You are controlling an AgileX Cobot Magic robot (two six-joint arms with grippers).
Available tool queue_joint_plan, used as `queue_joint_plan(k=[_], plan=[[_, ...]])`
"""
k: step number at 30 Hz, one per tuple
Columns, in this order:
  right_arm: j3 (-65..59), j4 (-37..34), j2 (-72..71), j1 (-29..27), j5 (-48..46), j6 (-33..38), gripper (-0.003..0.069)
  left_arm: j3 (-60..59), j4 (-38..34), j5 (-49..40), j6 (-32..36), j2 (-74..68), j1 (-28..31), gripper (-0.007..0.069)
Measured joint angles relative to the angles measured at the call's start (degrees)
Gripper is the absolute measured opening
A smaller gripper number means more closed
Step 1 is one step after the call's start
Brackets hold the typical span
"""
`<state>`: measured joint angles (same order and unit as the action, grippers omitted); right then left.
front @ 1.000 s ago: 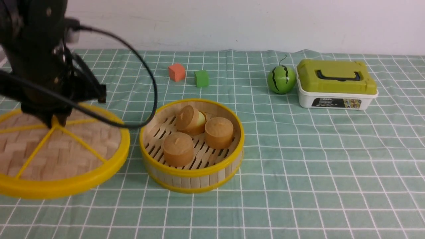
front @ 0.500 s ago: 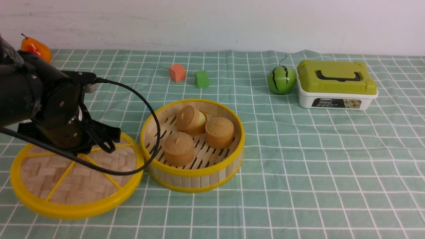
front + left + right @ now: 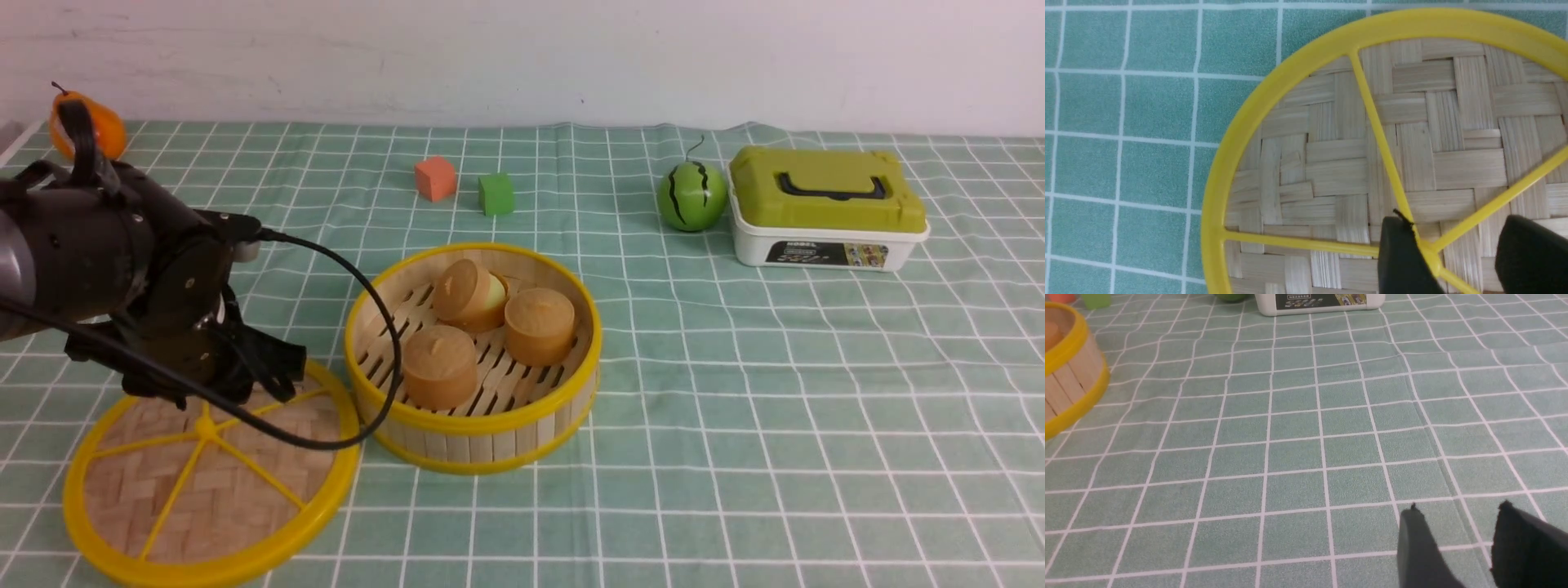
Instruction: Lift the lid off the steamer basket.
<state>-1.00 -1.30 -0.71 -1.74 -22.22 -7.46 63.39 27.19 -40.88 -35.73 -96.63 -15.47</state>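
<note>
The lid (image 3: 237,498), woven bamboo with a yellow rim and spokes, lies flat on the checked cloth just left of the steamer basket (image 3: 490,433). The basket stands uncovered and holds three brown round buns (image 3: 439,366). My left gripper (image 3: 208,400) hangs over the lid's hub. In the left wrist view the lid (image 3: 1331,163) fills the right two-thirds of the frame and the gripper (image 3: 1457,241) has its jaws apart, the hub at one finger's edge, nothing clamped. My right gripper (image 3: 1457,531) is open and empty over bare cloth; the basket's wall (image 3: 1065,384) shows at that view's edge.
An orange cube (image 3: 434,178) and a green cube (image 3: 495,193) sit behind the basket. A toy watermelon (image 3: 692,195) and a white box with an olive-green lid (image 3: 826,207) stand at the back right. An orange pear (image 3: 96,122) is at the far left.
My left arm has carried the lid almost straight down. It was held high a second ago, and now it rests flat on the cloth beside the basket.
</note>
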Motion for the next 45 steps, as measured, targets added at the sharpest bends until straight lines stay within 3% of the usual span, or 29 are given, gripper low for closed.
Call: queue_joint_plan(k=[3, 7, 12, 17, 22, 31, 38, 45], plan=[[0.0, 0.0, 0.0, 0.0, 0.0, 0.0, 0.0241, 0.0, 0.2, -1.9, 0.4, 1.7, 0.0, 0.0327], [0.0, 0.0, 0.0, 0.0, 0.0, 0.0, 0.0241, 0.2, 0.1, -5.2, 1.0, 5.2, 0.0, 0.0242], [0.0, 0.0, 0.0, 0.0, 0.0, 0.0, 0.0241, 0.7, -5.0, -14.4, 2.2, 14.7, 0.0, -0.0006], [0.0, 0.0, 0.0, 0.0, 0.0, 0.0, 0.0241, 0.6, -13.3, -18.0, 6.0, 25.3, 0.0, -0.0013], [0.0, 0.0, 0.0, 0.0, 0.0, 0.0, 0.0241, -5.1, -20.5, -14.8, 14.1, 38.0, 0.0, -0.0013], [0.0, 0.0, 0.0, 0.0, 0.0, 0.0, 0.0241, -34.8, -35.4, 9.2, 17.5, 62.9, 0.0, -0.0013], [0.0, 0.0, 0.0, 0.0, 0.0, 0.0, 0.0241, -45.6, -37.7, 23.3, 17.5, 70.4, 0.0, -0.0013], [0.0, 0.0, 0.0, 0.0, 0.0, 0.0, 0.0241, -46.4, -38.0, 26.1, 17.5, 70.6, 0.0, -0.0013]])
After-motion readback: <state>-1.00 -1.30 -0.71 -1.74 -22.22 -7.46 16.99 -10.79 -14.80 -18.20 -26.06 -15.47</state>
